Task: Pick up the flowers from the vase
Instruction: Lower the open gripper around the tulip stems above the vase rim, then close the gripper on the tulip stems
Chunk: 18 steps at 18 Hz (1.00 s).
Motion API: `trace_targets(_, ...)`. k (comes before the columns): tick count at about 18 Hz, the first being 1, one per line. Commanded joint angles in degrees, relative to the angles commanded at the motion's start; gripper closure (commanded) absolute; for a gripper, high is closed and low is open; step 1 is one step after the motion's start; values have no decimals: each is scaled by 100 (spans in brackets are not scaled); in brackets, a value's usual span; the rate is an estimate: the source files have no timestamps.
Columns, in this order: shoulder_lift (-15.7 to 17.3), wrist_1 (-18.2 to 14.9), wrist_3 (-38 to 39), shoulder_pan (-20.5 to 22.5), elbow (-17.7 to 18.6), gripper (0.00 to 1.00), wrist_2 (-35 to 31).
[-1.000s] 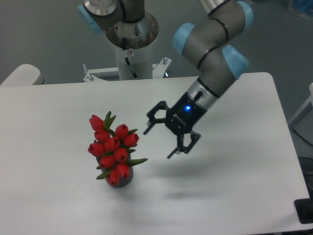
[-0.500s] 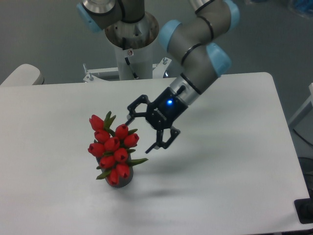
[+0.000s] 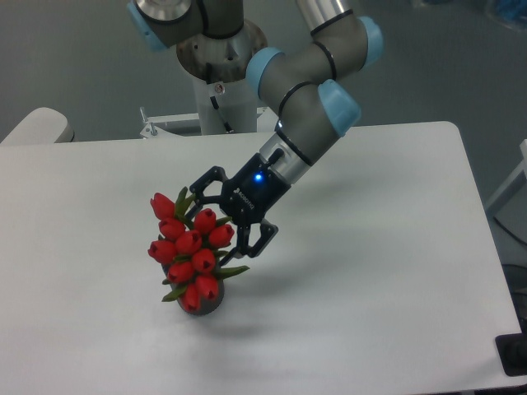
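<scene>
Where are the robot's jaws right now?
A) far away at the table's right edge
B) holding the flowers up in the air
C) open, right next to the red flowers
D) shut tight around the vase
C: the gripper has its jaws spread open at the right side of the flowers, which stand in the vase on the table.

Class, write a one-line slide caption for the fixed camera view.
Open gripper reaches the red tulip flowers standing in the grey vase on a white table.
</scene>
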<state>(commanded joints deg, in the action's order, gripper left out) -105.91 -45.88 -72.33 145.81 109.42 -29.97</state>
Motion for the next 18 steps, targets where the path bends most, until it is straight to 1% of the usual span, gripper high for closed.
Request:
trace_targets(3,0,9,9,-18,61,0,0)
trace_targets(9,-9,26,0,-97,44,0,0)
trace_targets(13,-88,26,-17,-176,-17,0,9)
trace_targets(14,-88,35,-17,-176,-18,1,9)
trace_targets(15,-88,44,-9,-176,-18,7,9)
trace_targets(17,-88,123,-17,-167,-18,24,9)
trace_targets(18,-97,158,-17,-167,-18,30,9)
